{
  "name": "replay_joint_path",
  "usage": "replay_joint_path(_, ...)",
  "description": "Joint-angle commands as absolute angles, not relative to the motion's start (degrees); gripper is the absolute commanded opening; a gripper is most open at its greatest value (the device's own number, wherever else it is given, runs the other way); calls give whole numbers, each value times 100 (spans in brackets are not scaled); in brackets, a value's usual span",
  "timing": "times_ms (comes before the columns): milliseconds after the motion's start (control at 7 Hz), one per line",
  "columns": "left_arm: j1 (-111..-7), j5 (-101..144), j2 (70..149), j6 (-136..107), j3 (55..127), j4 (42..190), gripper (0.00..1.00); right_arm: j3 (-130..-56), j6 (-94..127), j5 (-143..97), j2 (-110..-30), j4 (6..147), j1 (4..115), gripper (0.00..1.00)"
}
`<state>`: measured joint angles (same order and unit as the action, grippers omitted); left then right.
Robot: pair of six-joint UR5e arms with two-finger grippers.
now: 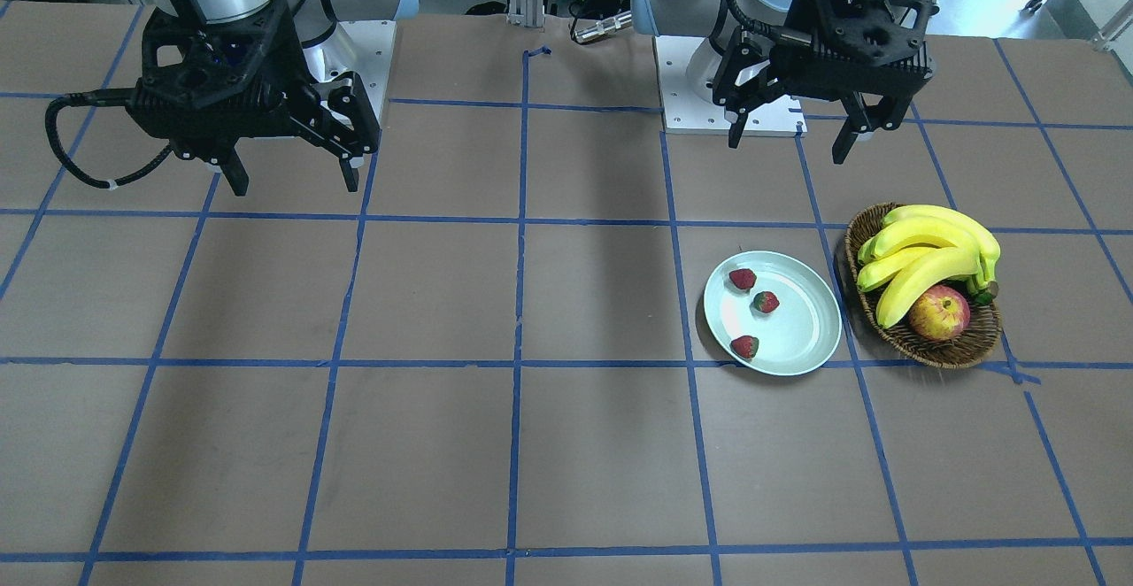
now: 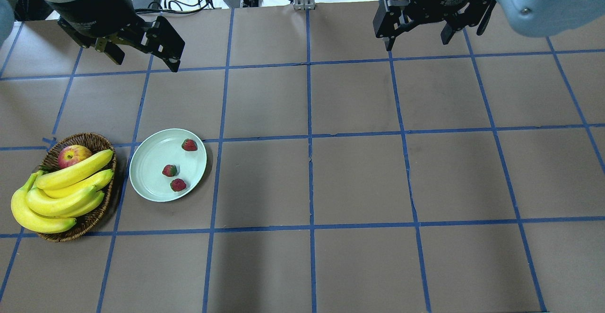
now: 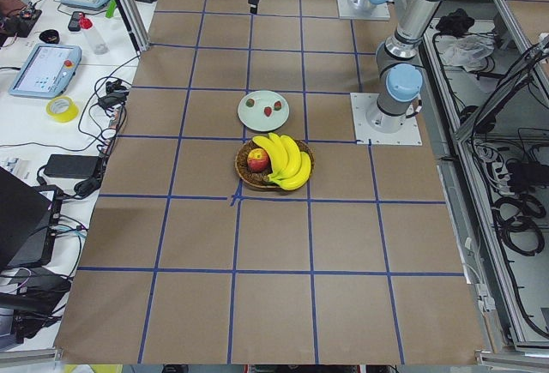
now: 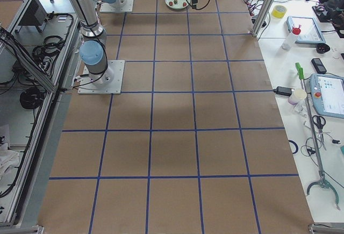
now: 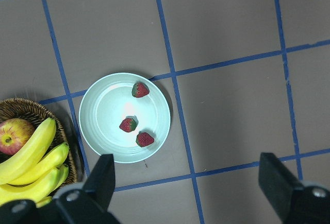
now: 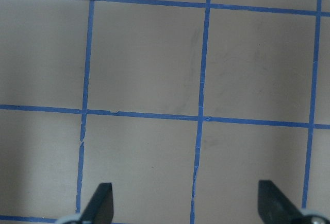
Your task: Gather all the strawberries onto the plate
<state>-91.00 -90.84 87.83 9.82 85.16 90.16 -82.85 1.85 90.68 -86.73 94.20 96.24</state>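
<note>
Three strawberries [image 2: 189, 144] [image 2: 169, 170] [image 2: 178, 185] lie apart on the pale mint-green plate [image 2: 151, 161]. The front-facing view shows them [image 1: 743, 279] on the plate [image 1: 797, 325], and so does the left wrist view [image 5: 128, 124], with the plate [image 5: 103, 116] below the camera. My left gripper [image 2: 145, 62] is open and empty, raised well behind the plate; it also shows in the front-facing view [image 1: 788, 148]. My right gripper [image 2: 416, 43] is open and empty, raised over bare table far to the right, which is far to the left in the front-facing view [image 1: 294, 186].
A brown wicker basket [image 2: 90, 138] stands just left of the plate and holds a bunch of bananas [image 2: 61, 195] and a red-yellow apple [image 2: 73, 155]. Blue tape lines grid the brown table. The arm bases stand at the robot's edge.
</note>
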Motion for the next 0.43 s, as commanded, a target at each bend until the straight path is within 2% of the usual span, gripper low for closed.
replay_joint_path(0, -9105, -9131, 8780, 1011, 8517, 9009, 100, -8297, 185, 9035, -8684, 9422, 9624, 100)
replay_joint_path(286, -9114, -9115, 8771, 958, 8525, 9009, 100, -8306, 193, 9026, -8675, 9431, 9615, 100)
